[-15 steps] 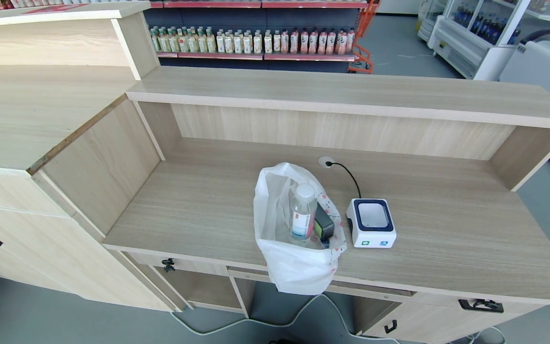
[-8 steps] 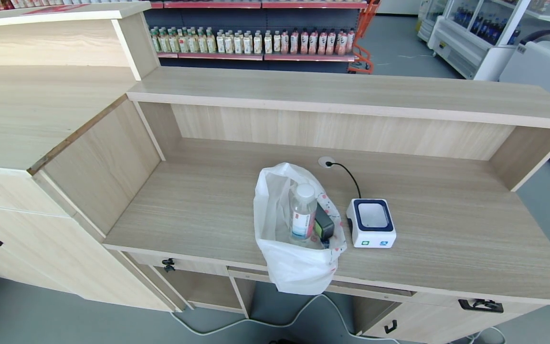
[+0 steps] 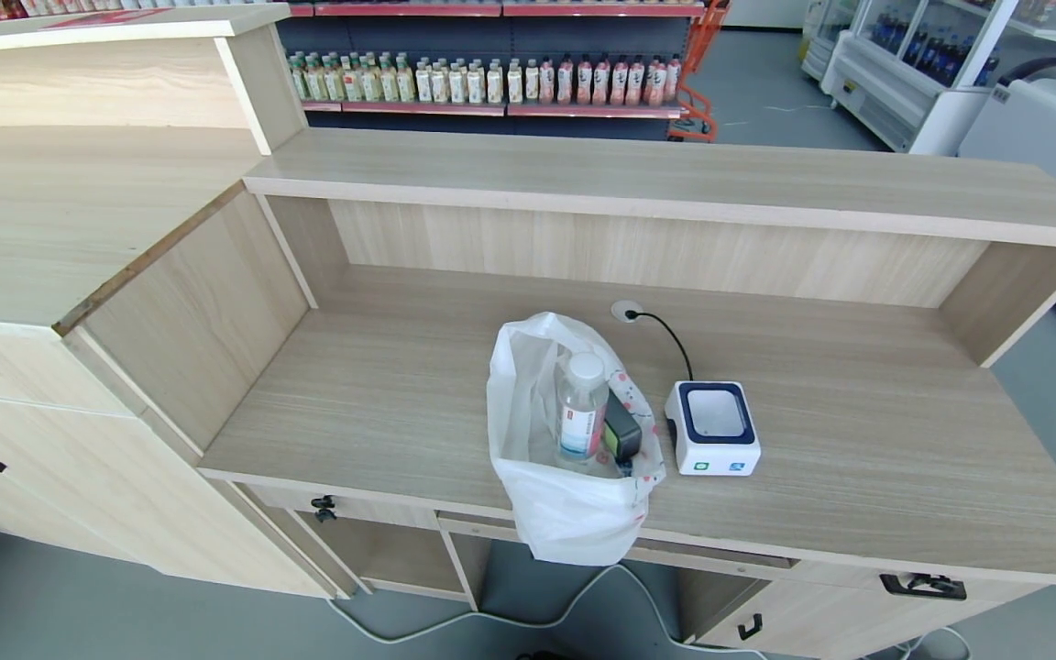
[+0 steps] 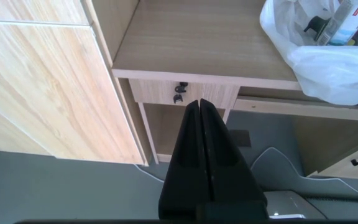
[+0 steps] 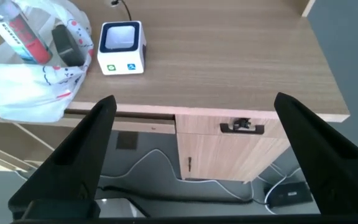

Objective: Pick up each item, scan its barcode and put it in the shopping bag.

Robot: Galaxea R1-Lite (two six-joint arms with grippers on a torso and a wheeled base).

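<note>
Hanging higher than the front edge of the wooden tabletop (image 3: 858,440), off to the left of the shopping bag (image 3: 565,513), the left gripper (image 4: 199,103) has its black fingers pressed together with nothing between them. The white plastic bag stands open on the tabletop, its bottom drooping over the front edge. Inside it a clear plastic bottle (image 3: 581,408) with a white cap stands upright, and a dark boxy item (image 3: 622,429) leans against the bottle's right side. Just right of the bag sits the white barcode scanner (image 3: 712,427), its black cable (image 3: 670,341) running to a hole behind the bag. Farther right of the bag, in front of the tabletop and well above its height, the right gripper (image 5: 196,102) has its fingers spread wide and empty.
</note>
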